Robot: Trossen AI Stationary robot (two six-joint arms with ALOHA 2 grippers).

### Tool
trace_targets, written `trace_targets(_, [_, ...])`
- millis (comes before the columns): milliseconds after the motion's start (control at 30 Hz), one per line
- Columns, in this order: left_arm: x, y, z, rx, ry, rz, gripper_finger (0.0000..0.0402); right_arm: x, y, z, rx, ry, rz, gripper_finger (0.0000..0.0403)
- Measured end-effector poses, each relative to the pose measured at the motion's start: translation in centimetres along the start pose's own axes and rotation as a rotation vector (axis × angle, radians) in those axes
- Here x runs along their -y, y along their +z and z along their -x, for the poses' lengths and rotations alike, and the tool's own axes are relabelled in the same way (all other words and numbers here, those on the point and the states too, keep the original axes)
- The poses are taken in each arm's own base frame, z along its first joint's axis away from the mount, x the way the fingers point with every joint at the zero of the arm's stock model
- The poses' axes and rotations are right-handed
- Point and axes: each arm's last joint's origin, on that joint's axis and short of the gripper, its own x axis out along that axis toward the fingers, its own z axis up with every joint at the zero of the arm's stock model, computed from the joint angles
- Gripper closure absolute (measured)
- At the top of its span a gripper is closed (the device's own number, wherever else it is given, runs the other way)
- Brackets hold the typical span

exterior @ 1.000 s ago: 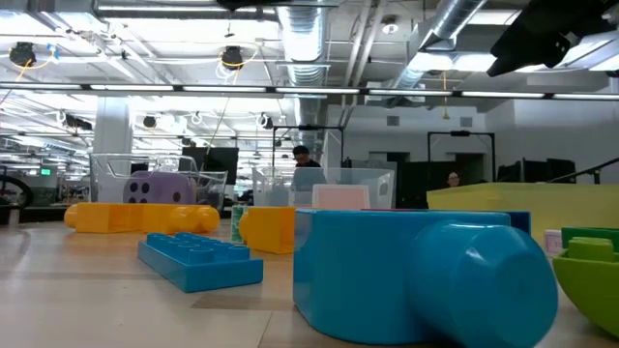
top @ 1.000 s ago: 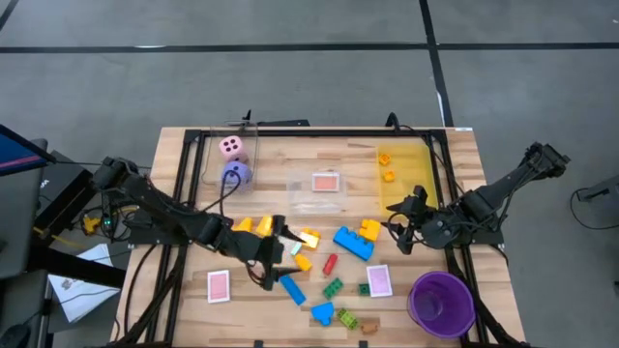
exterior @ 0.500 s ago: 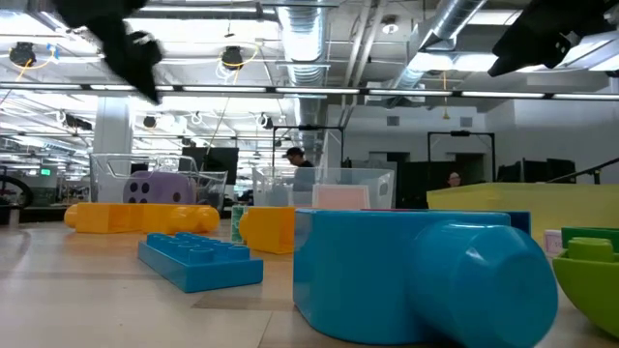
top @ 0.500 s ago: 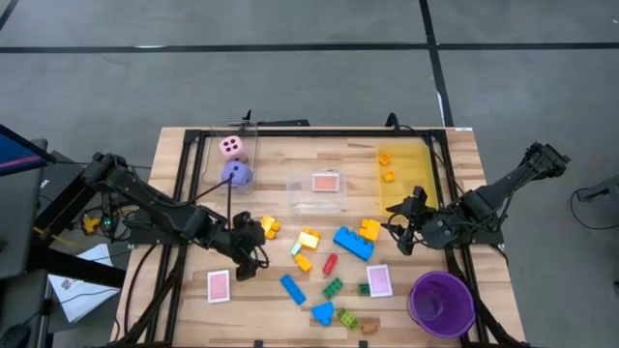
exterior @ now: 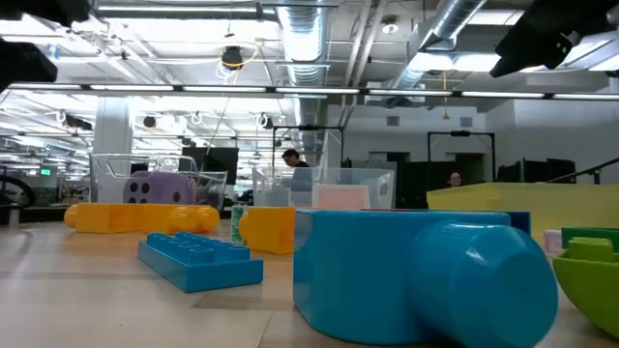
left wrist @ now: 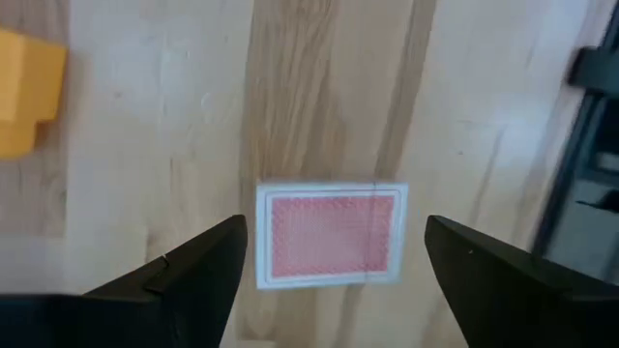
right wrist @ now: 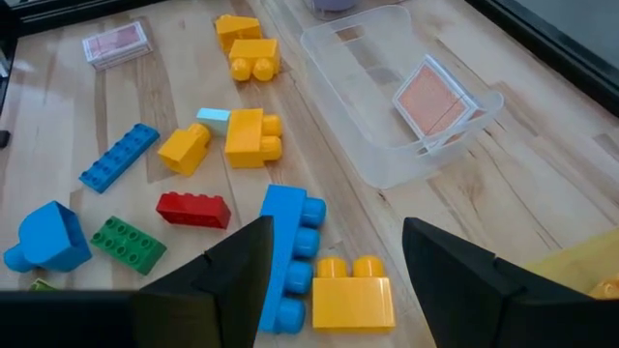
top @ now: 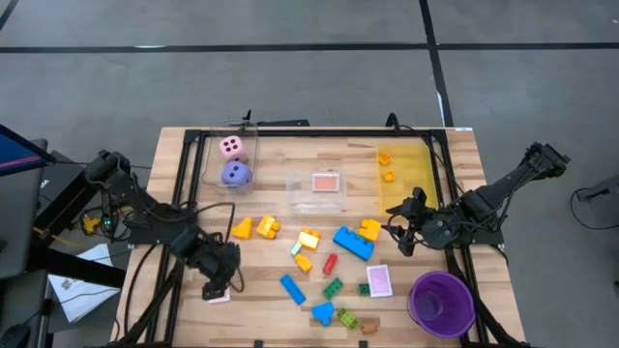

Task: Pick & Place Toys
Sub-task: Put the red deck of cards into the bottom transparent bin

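Note:
My left gripper (top: 218, 283) hangs open, pointing down over a pink-backed card (left wrist: 331, 235) that lies flat on the table near its near left corner. The fingers stand on either side of the card's short edges, above it, touching nothing. Loose bricks lie mid-table: five yellow (top: 254, 227), a large blue one (top: 352, 243), a red one (right wrist: 193, 209), green ones (top: 333, 287). A pink die (top: 231, 146) and a purple die (top: 236, 174) sit at the far left. My right gripper (top: 398, 232) waits open above the table's right side, nothing between its fingers (right wrist: 232, 266).
A clear bin (top: 319, 188) holding a pink card stands at the far middle. A yellow see-through bin (top: 401, 174) with orange bricks is at the far right. A purple cup (top: 442, 303) stands at the near right corner, a second card (top: 378, 279) beside it.
My left gripper has gone from the yellow bricks mid-table toward the near left corner and down. It has tipped to point downward, has rolled, and now hangs over the pink-backed card. No toy has moved.

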Motion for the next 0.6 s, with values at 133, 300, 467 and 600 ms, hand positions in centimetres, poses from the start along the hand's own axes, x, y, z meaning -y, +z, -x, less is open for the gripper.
trace_targets(133, [0.2, -1.0, -1.3, 0.068, 0.027, -0.041, 0.0105, 0.0, 0.0, 0.0, 0.0, 0.0, 0.0, 0.018])
trace_targets(300, [0.1, -2.2, -3.6, 0.08, -0.001, -0.124, 0.0118, 0.0, 0.0, 0.0, 0.0, 0.0, 0.0, 0.018])
trace_targets(467, [0.5, -2.5, -4.4, 0.077, -0.107, -0.05, 0.0141, 0.0, 0.0, 0.0, 0.0, 0.0, 0.0, 0.018])
trace_targets(600, [0.8, -2.4, -4.3, 0.061, -0.158, 0.031, 0.0176, 0.0, 0.0, 0.0, 0.0, 0.0, 0.0, 0.018])
